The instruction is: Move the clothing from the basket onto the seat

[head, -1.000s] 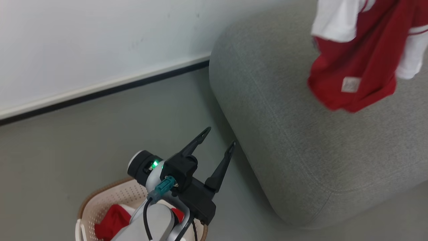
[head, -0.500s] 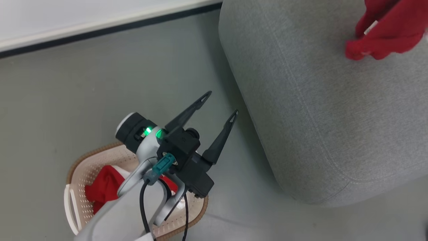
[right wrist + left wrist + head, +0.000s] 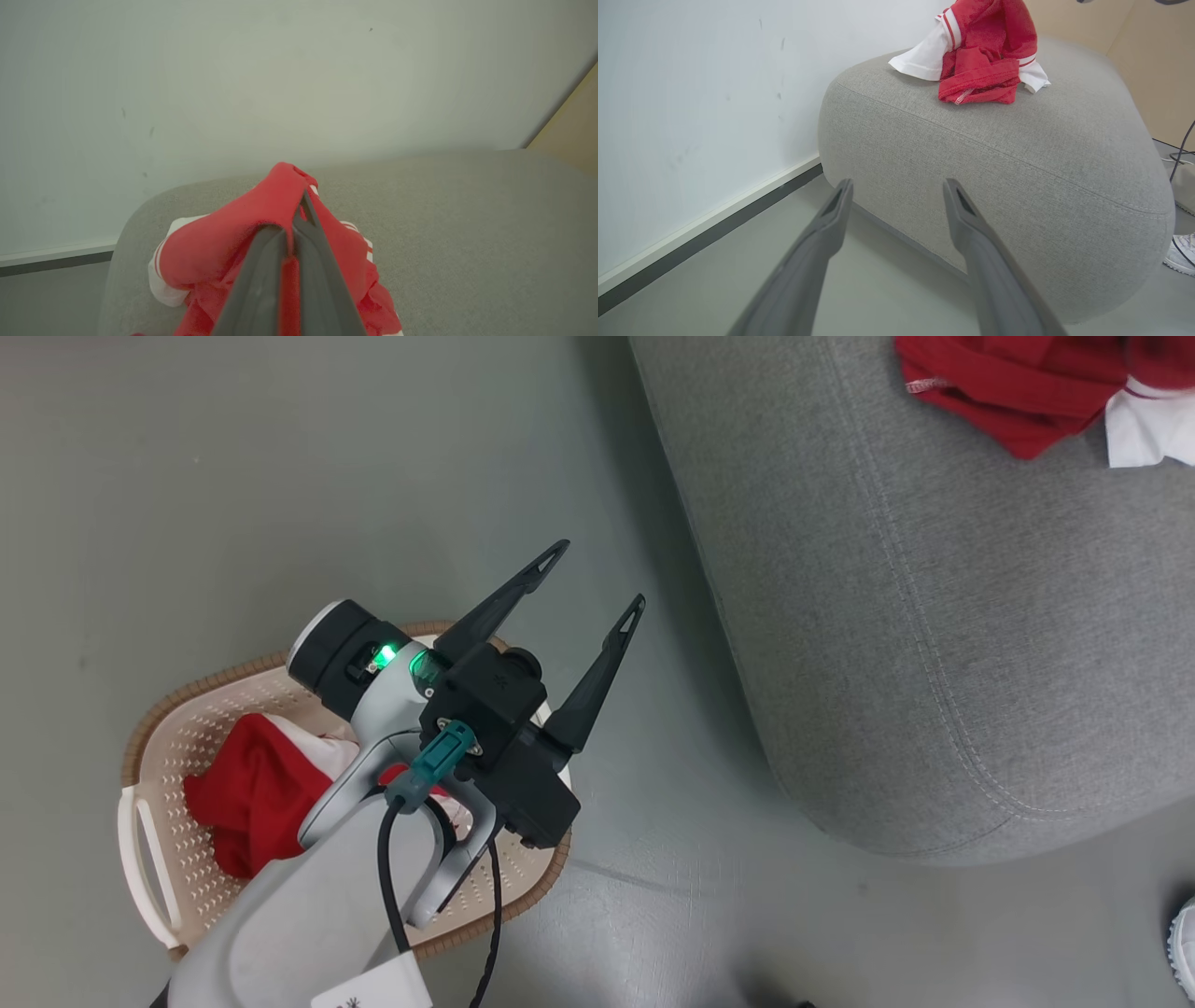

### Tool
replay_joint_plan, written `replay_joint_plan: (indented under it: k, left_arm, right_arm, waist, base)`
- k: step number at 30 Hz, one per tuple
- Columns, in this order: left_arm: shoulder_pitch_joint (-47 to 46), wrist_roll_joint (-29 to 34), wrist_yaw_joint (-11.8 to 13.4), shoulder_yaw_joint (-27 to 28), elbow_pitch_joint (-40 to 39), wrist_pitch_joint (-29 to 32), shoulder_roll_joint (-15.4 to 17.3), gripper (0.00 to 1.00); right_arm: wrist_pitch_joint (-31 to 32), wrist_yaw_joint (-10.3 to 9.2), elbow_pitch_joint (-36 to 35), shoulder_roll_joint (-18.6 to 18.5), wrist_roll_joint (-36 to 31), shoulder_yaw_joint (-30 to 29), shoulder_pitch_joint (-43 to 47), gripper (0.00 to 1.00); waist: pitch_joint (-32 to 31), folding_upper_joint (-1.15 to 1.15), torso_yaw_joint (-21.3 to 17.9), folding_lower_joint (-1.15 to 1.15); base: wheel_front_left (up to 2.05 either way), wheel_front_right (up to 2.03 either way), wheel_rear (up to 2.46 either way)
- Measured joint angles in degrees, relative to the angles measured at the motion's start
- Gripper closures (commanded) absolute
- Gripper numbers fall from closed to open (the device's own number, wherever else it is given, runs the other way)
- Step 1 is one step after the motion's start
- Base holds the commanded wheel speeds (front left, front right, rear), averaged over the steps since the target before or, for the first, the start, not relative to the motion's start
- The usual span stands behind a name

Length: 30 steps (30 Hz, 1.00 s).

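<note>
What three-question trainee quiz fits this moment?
1. True or false: the left gripper is open and empty.
2. The right gripper is shut on: A) a cable, B) a red garment, C) nothing.
3. Short answer: where is clothing left to move?

Key
1. True: its fingers are spread with nothing between them.
2. B: red cloth is pinched between the closed fingers, over the sofa.
3. In the basket, on the floor beside the sofa.
</note>
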Motion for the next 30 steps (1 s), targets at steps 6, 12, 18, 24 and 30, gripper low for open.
replay_joint_plan:
  k: [6, 12, 18, 24, 30]
  left_arm:
    - [-0.1, 0.0, 0.0, 0.0, 0.9, 0.0, 0.0, 0.00]
    - [0.1, 0.0, 0.0, 0.5, 2.2, -0.6, 0.2, 0.00]
    - [0.6, -0.7, 0.1, 1.0, 4.3, -2.1, 0.0, 0.00]
    - [3.0, -2.1, 0.6, 2.2, 7.2, -4.8, -0.7, 0.00]
    - [4.9, -4.5, 1.6, 4.0, 9.2, -7.7, -1.9, 0.00]
  right_arm:
    - [0.0, 0.98, 3.3, 2.8, 0.5, 0.5, 5.0, 1.00]
    - [-0.1, 1.53, 4.6, 4.1, 0.6, 0.6, 5.8, 0.14]
    - [-0.3, 2.47, 4.2, 4.5, -0.7, 1.5, 7.2, 0.00]
    - [-0.3, 2.76, 1.9, 5.5, -2.3, 2.3, 11.1, 0.00]
    - [-0.3, 2.76, -1.5, 7.0, -3.7, 2.4, 15.2, 0.00]
  waist:
    - [0.8, -0.01, 0.4, -0.01]
    - [0.1, -0.01, 0.2, -0.01]
    - [-1.8, -0.01, 0.0, -0.01]
    - [-5.0, -0.01, -0.1, -0.02]
    - [-9.3, -0.02, 0.2, -0.02]
  base:
    - [0.00, 0.00, 0.00]
    - [0.00, 0.00, 0.00]
    - [0.00, 0.00, 0.00]
    - [0.00, 0.00, 0.00]
    - [0.00, 0.00, 0.00]
